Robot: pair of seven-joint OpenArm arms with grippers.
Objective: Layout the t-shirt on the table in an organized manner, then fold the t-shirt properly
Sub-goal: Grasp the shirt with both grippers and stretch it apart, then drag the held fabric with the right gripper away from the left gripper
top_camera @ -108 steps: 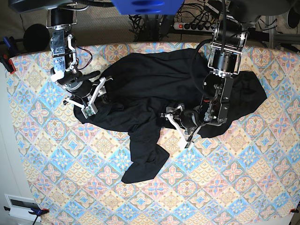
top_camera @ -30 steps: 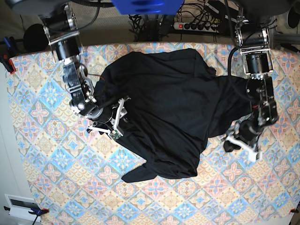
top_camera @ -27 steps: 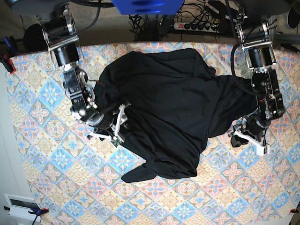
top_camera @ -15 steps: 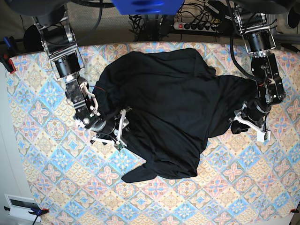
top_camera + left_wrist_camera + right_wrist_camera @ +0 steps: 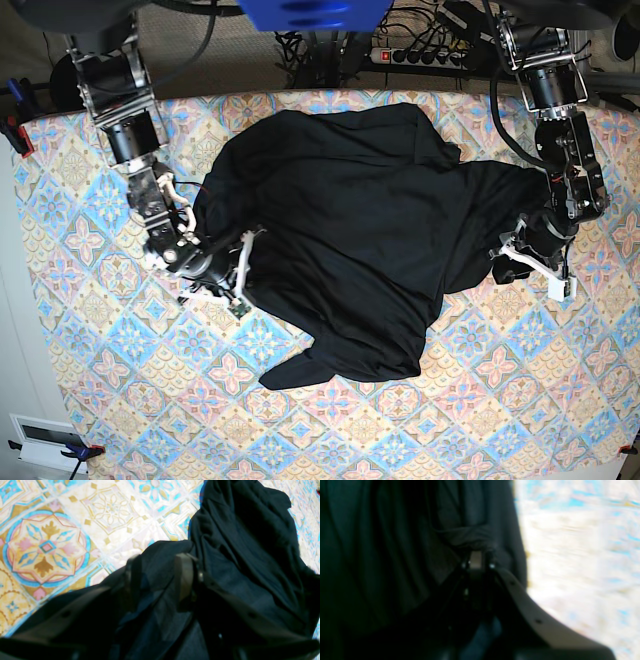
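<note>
The black t-shirt lies rumpled across the middle of the patterned tabletop, reaching toward its far edge. The right claw sits at the garment's edge on the base view's left, clamped together on a gathered fold (wrist view blurred). The left claw at the opposite edge straddles cloth; whether it grips cannot be told.

Base view sharp, evenly lit. Right wrist view blurred, table blown out white. Left wrist view: gripper soft, glare top right.
</note>
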